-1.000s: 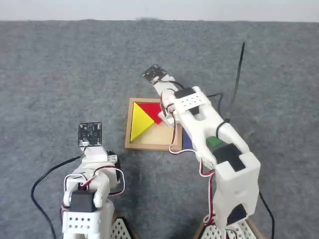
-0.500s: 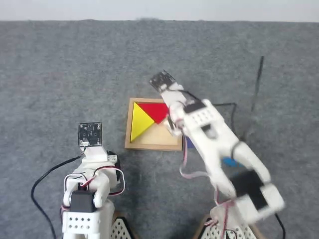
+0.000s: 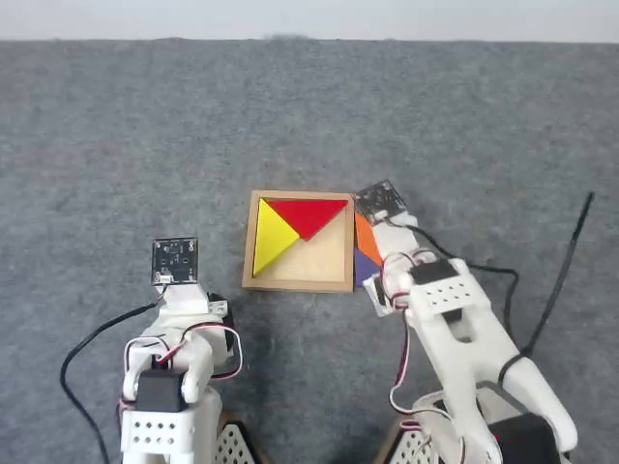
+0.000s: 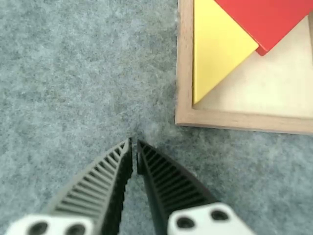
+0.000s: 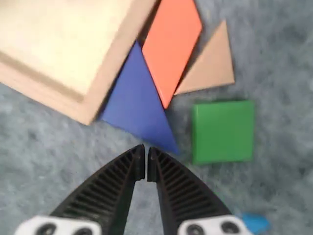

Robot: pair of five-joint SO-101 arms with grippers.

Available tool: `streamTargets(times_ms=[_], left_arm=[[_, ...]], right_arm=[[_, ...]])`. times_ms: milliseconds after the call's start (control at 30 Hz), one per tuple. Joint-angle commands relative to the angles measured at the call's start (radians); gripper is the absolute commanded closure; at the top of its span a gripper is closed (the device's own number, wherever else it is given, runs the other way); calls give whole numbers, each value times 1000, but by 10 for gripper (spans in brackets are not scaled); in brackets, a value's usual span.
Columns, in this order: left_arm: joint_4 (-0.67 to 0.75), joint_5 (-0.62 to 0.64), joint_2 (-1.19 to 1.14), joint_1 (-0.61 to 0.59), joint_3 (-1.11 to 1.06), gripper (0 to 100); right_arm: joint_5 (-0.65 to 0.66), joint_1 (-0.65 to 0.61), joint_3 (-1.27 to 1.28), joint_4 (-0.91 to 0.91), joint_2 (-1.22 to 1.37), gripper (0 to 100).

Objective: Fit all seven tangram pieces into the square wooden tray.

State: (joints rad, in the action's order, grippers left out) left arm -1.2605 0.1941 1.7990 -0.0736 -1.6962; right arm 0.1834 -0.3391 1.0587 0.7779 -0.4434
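The right claw [image 5: 145, 149] hung shut and empty, with the blue triangle [image 5: 134, 105] just ahead of its tips, lying against the outer wall of the wooden tray [image 5: 63, 83]. The left claw [image 4: 133, 143], likewise shut and empty, sat just short of the tray's corner. The triangle looked light, stiff and smooth, so it was probably best pinched edge to edge across its middle, away from the narrow point.

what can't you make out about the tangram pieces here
High view: the right arm covers the green square and tan triangle.
Right wrist view: light blue piece cut off at the edge; shape unclear.
Left wrist view: red triangle and wooden tray cut off by the edge.
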Motion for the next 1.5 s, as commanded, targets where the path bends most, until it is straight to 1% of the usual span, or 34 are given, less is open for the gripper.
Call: streamTargets(times_ms=[0, 333, 400, 467, 567, 633, 733, 900, 1033, 1133, 1233, 1300, 1467], left_arm=[[-2, -11, 20, -6, 13, 986], [-2, -11, 20, -6, 13, 986], [-2, -11, 20, -6, 13, 986], [-2, -11, 20, -6, 13, 986], [-2, -11, 20, -6, 13, 986], [-2, -11, 20, -6, 13, 986], [-2, -11, 20, -6, 13, 986], [-2, -11, 20, -6, 13, 986], [-2, -11, 20, -6, 13, 986], [-2, -11, 20, -6, 13, 986], [-2, -11, 20, -6, 13, 986], [-2, -11, 20, -6, 13, 986], [-2, -11, 20, -6, 13, 986]], right_arm=[[-8, 45, 35, -128, -41, 961], [-5, 54, 49, -142, -48, 961], [-5, 56, 25, -94, -48, 960], [-14, 65, -37, -7, -38, 954], [-58, 137, -129, 94, -38, 890], [-60, 194, -189, 128, -38, 853], [-61, 223, -264, 177, -38, 840], [-63, 165, -420, 254, 25, 837], [-68, 79, -615, 311, 211, 836], [-69, 39, -758, 338, 375, 836], [-77, 33, -858, 332, 512, 836], [-106, 30, -904, 315, 581, 836], [-120, -7, -951, 246, 708, 835]])
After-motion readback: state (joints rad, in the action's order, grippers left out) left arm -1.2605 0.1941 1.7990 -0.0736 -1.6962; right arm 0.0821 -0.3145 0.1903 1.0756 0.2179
